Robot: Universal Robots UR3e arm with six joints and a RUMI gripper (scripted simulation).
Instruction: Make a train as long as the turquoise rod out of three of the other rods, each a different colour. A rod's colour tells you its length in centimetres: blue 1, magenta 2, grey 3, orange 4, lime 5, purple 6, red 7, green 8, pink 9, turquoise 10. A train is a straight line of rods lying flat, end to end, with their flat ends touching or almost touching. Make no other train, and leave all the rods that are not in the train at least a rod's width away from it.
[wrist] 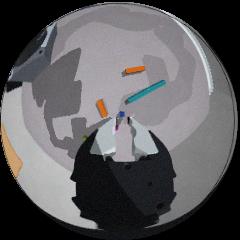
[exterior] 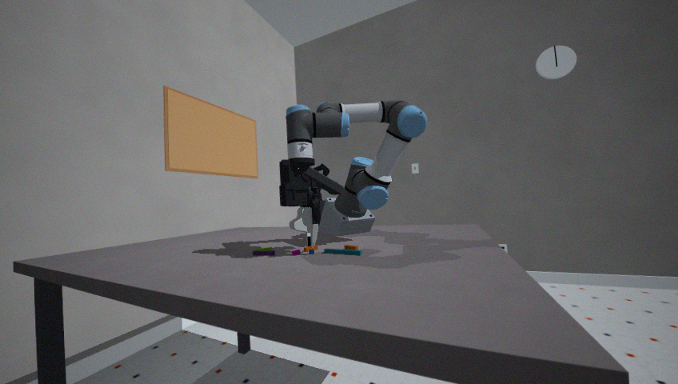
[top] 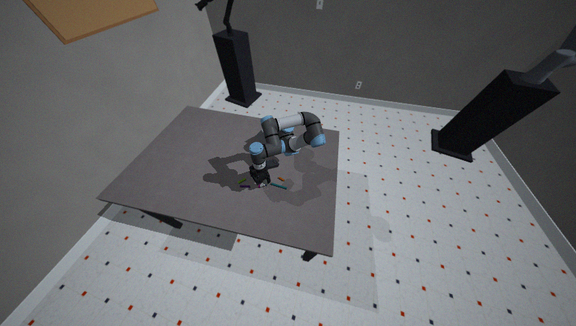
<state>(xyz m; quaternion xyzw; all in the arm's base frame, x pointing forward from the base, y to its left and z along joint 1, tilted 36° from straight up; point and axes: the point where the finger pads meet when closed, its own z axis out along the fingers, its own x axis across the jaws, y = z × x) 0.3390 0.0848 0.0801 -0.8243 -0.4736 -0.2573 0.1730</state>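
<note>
My gripper [top: 263, 185] [exterior: 310, 244] [wrist: 122, 117] points down just above the table, its fingers a narrow gap apart with nothing held. A small blue rod [exterior: 311, 251] [wrist: 122, 114] lies just beyond the fingertips. A magenta rod [top: 259, 186] [exterior: 296, 252] [wrist: 116, 128] lies close by, partly behind a finger in the wrist view. One orange rod [exterior: 306, 249] [wrist: 102, 108] lies near the fingers; another orange rod [top: 281, 178] [exterior: 351, 247] [wrist: 135, 70] lies behind the turquoise rod [top: 278, 186] [exterior: 342, 252] [wrist: 146, 92]. A lime rod [top: 242, 180] [exterior: 263, 249] [wrist: 85, 138] and a purple rod [top: 244, 186] [exterior: 263, 254] lie left of the gripper in the top and exterior views.
The rods lie on the grey-brown table [top: 162, 161] [exterior: 285, 294], well inside its edges. The arm's base [exterior: 349, 226] stands behind them. Dark shadows of the arm cross the table around the rods. The gripper hides part of the table in the wrist view.
</note>
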